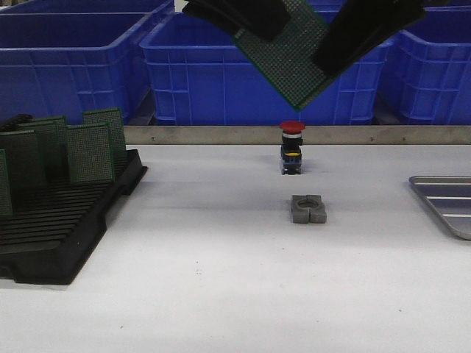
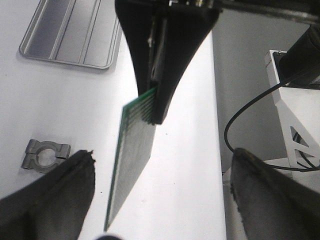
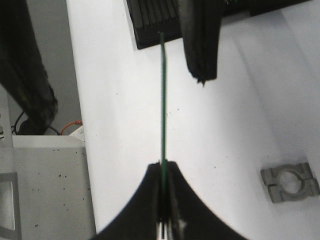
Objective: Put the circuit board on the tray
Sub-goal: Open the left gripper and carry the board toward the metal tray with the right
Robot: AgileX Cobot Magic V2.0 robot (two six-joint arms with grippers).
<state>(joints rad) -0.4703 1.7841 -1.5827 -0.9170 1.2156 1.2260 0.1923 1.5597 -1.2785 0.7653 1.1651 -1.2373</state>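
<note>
Blue crates (image 1: 221, 66) at back, white table (image 1: 221, 294) in front, black rack (image 1: 66, 228) w/ spare boards far left, grey tray (image 1: 440, 197) at far right edge. Circuit board (image 1: 291, 59) up in mid-air over table centre, tilted, well apart from tray. Step, prob.: carry phase, board not yet on tray. Next: swing right, lower onto tray, release. Right gripper (image 3: 164, 167) clamped on board edge; left gripper (image 2: 161, 154) spread wide, raised alongside, not touching board.

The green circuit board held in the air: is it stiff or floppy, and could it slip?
Probably stiff: seen edge-on, the circuit board runs as a straight line, without sag. Likely light, since the right gripper alone pinches one edge. Being thin, it might pivot or slip in that narrow grip.
</note>
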